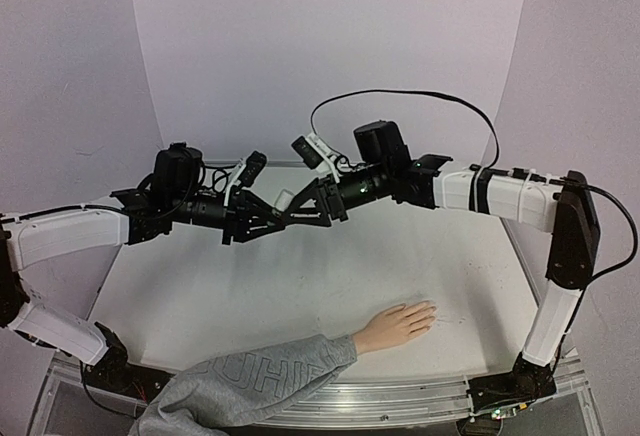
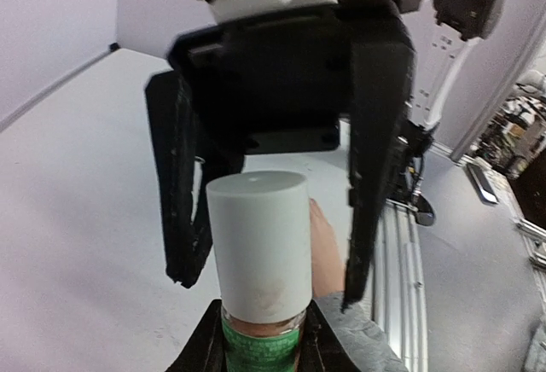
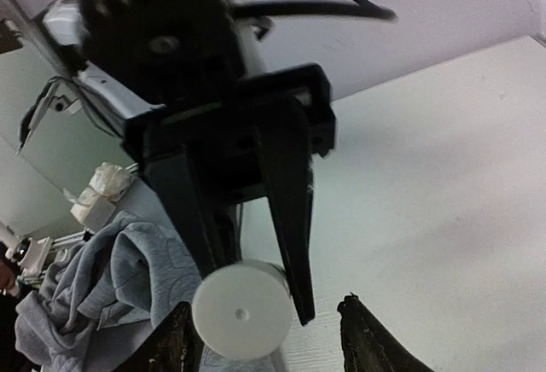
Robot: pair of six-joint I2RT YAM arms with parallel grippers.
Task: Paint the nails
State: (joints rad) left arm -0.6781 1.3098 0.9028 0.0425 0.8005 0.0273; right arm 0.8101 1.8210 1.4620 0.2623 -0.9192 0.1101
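2 tools of mine hang tip to tip in mid-air above the tabletop (image 1: 300,286). My left tool (image 2: 263,353) is clamped on a small bottle (image 2: 260,331), its 2 fingers pressed against the green-labelled body. The white cap (image 2: 258,244) sticks out past the fingertips toward my right tool (image 3: 273,338).

My right tool stands open and has hold of nothing, its 2 fingers (image 2: 181,201) spread wider than the cap. In the left wrist view those fingers flank the cap, 1 on each side, with a gap showing on both sides. In the right wrist view the round top of the cap faces the camera and sits between my right fingertips, closer to the 1 on the left of that view. I cannot tell whether that fingertip touches the cap; the other is plainly apart from it.

The mannequin hand (image 1: 397,324) lies flat on the tabletop, below both tools, nearer my arm bases and well apart from the tool tips. Its fingers point toward my right arm's side. The nails (image 1: 430,310) are at those fingertips, too small to make out singly in the top view. A grey sweatshirt sleeve (image 1: 250,381) covers the wrist and trails toward the near edge, below my left tool. A strip of the hand and sleeve also shows past the bottle in the left wrist view.
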